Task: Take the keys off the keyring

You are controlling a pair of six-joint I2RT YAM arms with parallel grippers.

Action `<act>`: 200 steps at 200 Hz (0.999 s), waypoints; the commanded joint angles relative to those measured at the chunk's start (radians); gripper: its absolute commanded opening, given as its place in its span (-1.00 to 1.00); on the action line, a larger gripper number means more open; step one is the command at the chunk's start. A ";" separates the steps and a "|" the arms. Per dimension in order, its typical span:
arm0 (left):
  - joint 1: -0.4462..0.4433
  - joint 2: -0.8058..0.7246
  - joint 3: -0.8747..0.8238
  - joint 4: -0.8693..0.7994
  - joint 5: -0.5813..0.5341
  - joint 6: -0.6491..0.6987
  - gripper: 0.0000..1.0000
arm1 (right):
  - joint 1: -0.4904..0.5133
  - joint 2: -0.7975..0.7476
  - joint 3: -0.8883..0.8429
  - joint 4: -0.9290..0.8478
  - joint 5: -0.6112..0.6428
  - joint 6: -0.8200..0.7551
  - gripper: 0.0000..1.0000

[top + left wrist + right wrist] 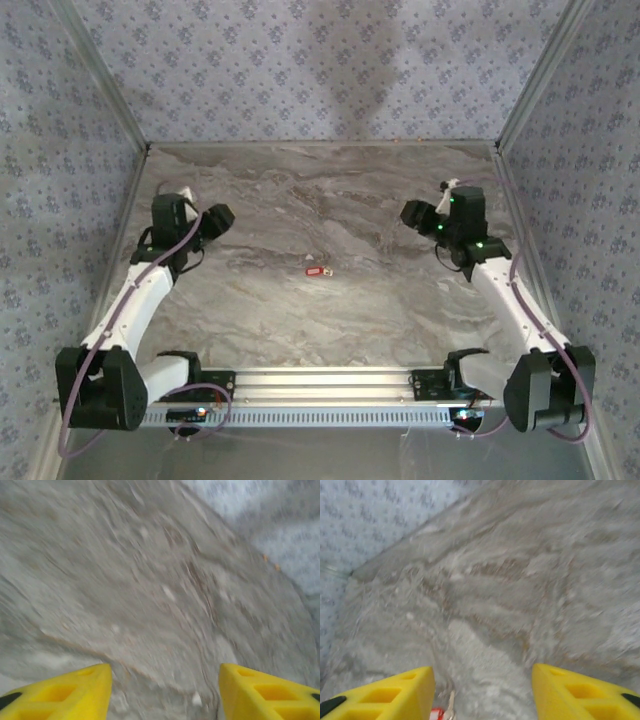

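**Both tools parted and empty, keyring loose at mid-surface**

Top camera: the keyring (pixel 318 270), a tiny red tag with a pale metal bit, lies on the marbled surface (pixel 300 190) between the arms. It is well apart from the left tool (pixel 215 220) and the right tool (pixel 415 215), probably so either can reach it. Left wrist: the yellow fingers (pixel 75 692) stand apart over blurred bare surface, gripping nothing. Right wrist: the fingers (pixel 580 690) are likewise apart and empty, with the keyring's red tag and silvery piece (pixel 442 712) at the bottom edge, just beside one finger.
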 commanded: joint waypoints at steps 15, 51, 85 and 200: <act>-0.119 -0.050 -0.059 -0.087 0.076 -0.004 0.06 | 0.155 0.101 0.028 -0.117 0.022 -0.035 -0.04; -0.237 -0.078 -0.116 -0.093 0.022 -0.036 0.05 | 0.277 0.283 0.065 -0.082 -0.033 -0.103 -0.05; -0.278 -0.103 -0.161 -0.088 0.001 -0.061 0.06 | 0.353 0.449 0.116 -0.034 -0.052 -0.130 -0.05; -0.297 -0.125 -0.219 -0.076 -0.022 -0.111 0.07 | 0.443 0.743 0.289 0.013 -0.121 -0.169 -0.19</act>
